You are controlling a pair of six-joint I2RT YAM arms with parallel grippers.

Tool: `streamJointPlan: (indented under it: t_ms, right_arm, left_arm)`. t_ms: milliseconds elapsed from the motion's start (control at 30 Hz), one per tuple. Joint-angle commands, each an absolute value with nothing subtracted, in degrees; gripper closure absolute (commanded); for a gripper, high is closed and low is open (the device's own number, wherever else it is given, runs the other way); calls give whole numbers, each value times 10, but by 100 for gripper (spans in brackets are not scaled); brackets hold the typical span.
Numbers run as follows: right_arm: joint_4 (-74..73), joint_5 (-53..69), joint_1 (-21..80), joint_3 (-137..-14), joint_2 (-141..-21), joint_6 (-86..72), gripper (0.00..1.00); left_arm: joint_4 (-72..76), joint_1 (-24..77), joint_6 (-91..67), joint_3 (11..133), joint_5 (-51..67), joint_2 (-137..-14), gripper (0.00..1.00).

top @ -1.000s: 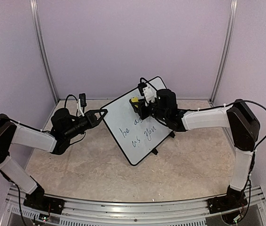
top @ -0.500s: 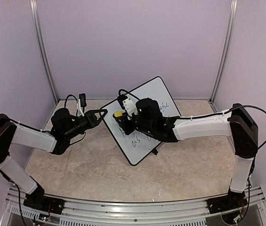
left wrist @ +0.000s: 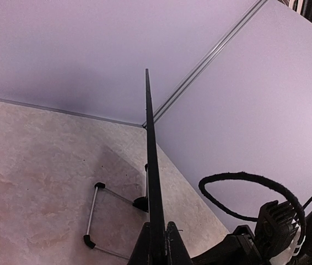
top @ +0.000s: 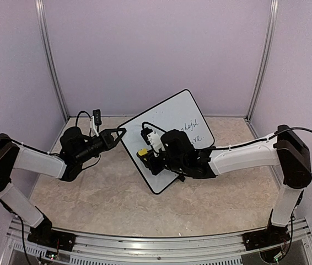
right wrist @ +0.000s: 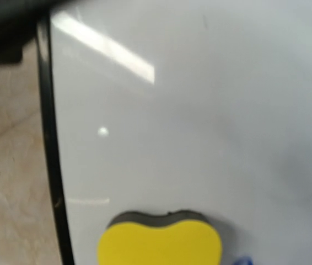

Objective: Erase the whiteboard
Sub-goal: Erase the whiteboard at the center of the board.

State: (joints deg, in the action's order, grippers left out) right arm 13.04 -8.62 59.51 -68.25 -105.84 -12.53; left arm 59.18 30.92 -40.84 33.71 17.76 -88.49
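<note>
Since a second ago the right arm has swept down and left across the board, and the lower lines of writing seen then are mostly hidden behind the arm.

- **Position:** The large, thin white whiteboard [top: 172, 113], with rounded corners and a narrow black rim, stands tilted mid-table on a silver wire stand [left wrist: 96, 214] with black joints over the beige marbled tabletop [top: 90, 193].
- **Right gripper** [top: 146, 155]: at the board's lower left, closed on a small yellow sponge [top: 143, 152]. The sponge's grey pad face meets the board.
- **Left gripper** [top: 120, 132]: clamped shut on the board's left corner, steadying it.
- **Step:** wiping. Dark handwriting [top: 192, 126] remains at the upper right.
- **Next move:** carry the sponge back up to that writing, face flat and pressed on. The left grip needs to stay firm so the light board neither skids nor tips on its stand.
- **Materials:** the board is glossy and throws a glare streak; edge-on it is a thin blade. The sponge looks soft, with a notched top edge.
</note>
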Motion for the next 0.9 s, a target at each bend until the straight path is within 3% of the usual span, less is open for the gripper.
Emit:
streamJointPlan:
  t_ms: [0, 233, 500, 867]
  right_arm:
    - [86, -79, 597, -630, -1051, -146, 100]
    - [107, -133, 602, -616, -1049, -149, 100]
    - [85, -234, 603, -713, -1089, -88, 100]
    - [95, -207, 623, -673, -1084, -82, 100]
  left_arm:
    - [647, 332, -388, 339, 240, -862, 100]
    - [648, 334, -388, 340, 240, -864, 100]
    - [647, 335, -387, 341, 240, -867, 100]
    - [649, 335, -388, 342, 240, -870, 100]
